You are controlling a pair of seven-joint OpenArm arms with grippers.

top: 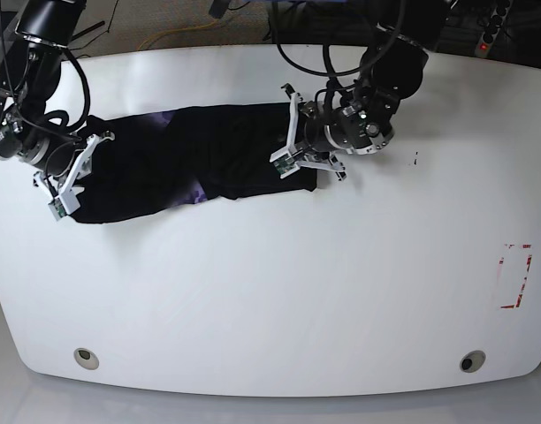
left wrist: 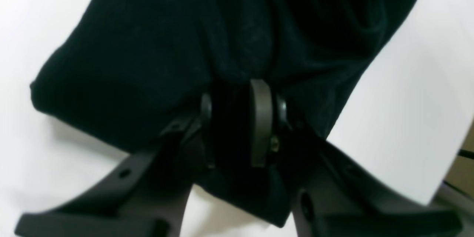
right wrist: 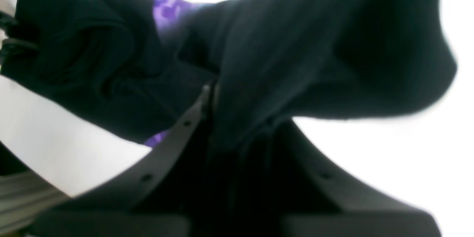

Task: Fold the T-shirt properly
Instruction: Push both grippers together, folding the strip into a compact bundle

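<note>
The black T-shirt point(top: 226, 150) lies as a long bunched band across the back of the white table point(top: 270, 291). My left gripper point(top: 293, 146) is shut on its right end. In the left wrist view the fingers point(left wrist: 261, 118) pinch a fold of the black T-shirt point(left wrist: 148, 44). At the cloth's left end my right gripper point(top: 80, 168) is also shut on it. Up close, the right gripper point(right wrist: 213, 96) has the T-shirt point(right wrist: 314, 44) draped over its jaws, and a purple patch point(right wrist: 168, 11) shows between folds.
Red markings point(top: 516, 276) sit near the table's right edge. Two round holes point(top: 87, 357) point(top: 469, 360) are near the front edge. Cables and a power strip point(top: 487, 40) lie behind the table.
</note>
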